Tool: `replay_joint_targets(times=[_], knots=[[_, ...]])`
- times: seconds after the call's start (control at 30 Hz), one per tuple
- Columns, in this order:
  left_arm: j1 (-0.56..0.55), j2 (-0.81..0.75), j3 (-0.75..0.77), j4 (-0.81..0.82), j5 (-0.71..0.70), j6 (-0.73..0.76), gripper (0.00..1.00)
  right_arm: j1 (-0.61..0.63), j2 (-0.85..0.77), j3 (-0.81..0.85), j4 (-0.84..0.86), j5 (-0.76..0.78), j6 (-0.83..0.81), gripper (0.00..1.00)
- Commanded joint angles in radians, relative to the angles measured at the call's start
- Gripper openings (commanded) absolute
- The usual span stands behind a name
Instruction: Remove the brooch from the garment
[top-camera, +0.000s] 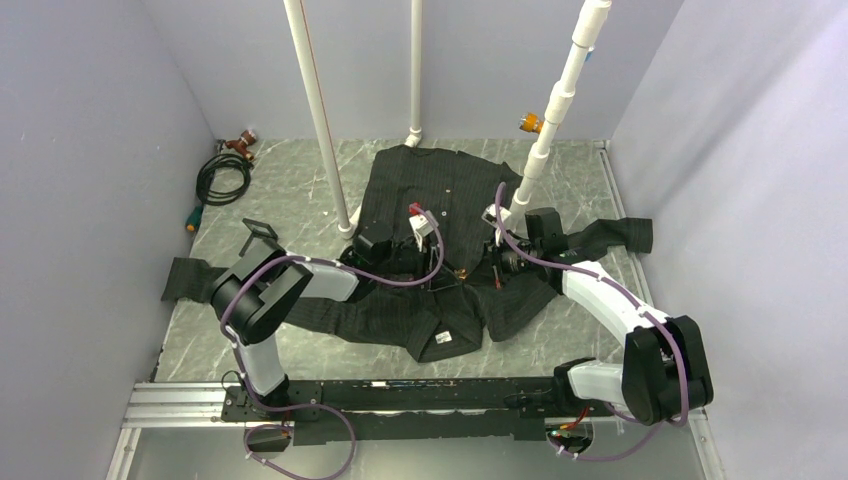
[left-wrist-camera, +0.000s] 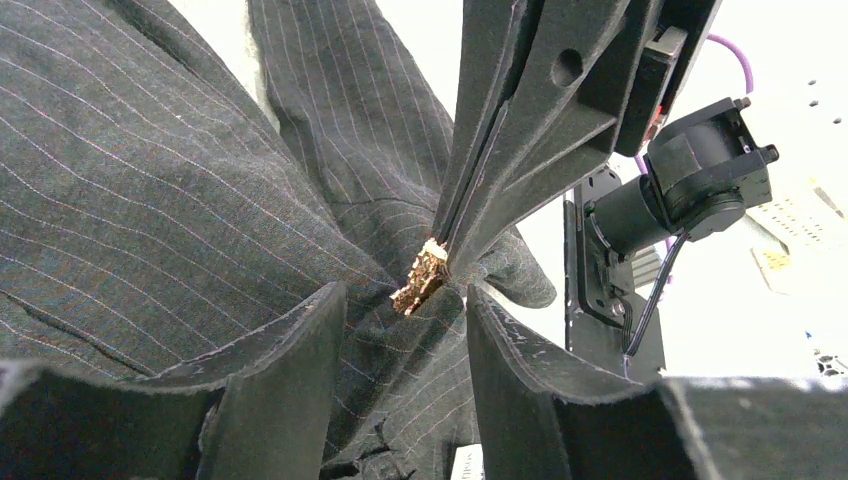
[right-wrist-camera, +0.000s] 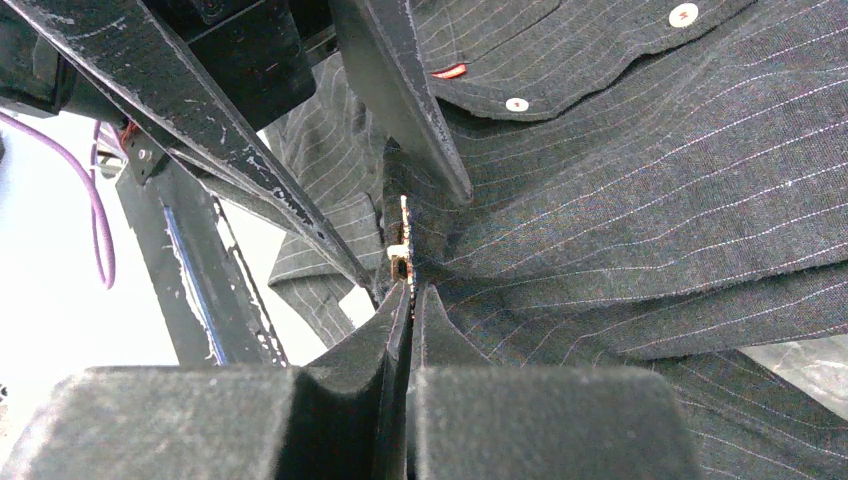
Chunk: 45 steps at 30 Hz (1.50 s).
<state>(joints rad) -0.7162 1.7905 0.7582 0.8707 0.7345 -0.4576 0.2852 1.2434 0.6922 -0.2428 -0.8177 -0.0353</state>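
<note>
Above the table (top-camera: 280, 180), the right claw (right-wrist-camera: 405, 292) is pinching shut on the brooch (left-wrist-camera: 420, 280), half hidden in the bunched garment (left-wrist-camera: 150, 200); the left claw (left-wrist-camera: 405, 300) is straddling it, half open.

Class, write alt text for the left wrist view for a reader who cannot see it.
The shut right gripper pinches the small glinting brooch at its tip, with the pinstriped garment bunched into folds around it. The left gripper, open, straddles the fabric just below.
</note>
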Motion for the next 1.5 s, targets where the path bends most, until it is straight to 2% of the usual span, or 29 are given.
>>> replay_joint_targets(times=[0.0,0.23,0.4,0.7,0.93,1.47], knots=[[-0.009,0.009,0.046,0.03,-0.007,-0.017,0.52,0.001,-0.003,-0.004,0.051,-0.012,0.001,0.0],[-0.009,0.032,0.066,-0.007,-0.038,-0.051,0.55,0.003,-0.005,-0.007,0.053,-0.021,-0.009,0.0],[-0.008,0.042,0.085,-0.079,-0.084,-0.026,0.53,0.002,-0.007,-0.006,0.053,-0.028,-0.012,0.0],[-0.005,0.048,0.056,-0.081,-0.111,0.016,0.51,0.0,-0.007,-0.005,0.049,-0.087,-0.034,0.0],[0.017,0.072,0.055,-0.078,-0.11,-0.01,0.53,-0.009,-0.014,-0.008,0.049,-0.1,-0.035,0.0],[0.046,0.037,-0.017,0.15,0.049,-0.046,0.59,-0.021,-0.007,-0.011,0.055,-0.064,-0.044,0.0]])
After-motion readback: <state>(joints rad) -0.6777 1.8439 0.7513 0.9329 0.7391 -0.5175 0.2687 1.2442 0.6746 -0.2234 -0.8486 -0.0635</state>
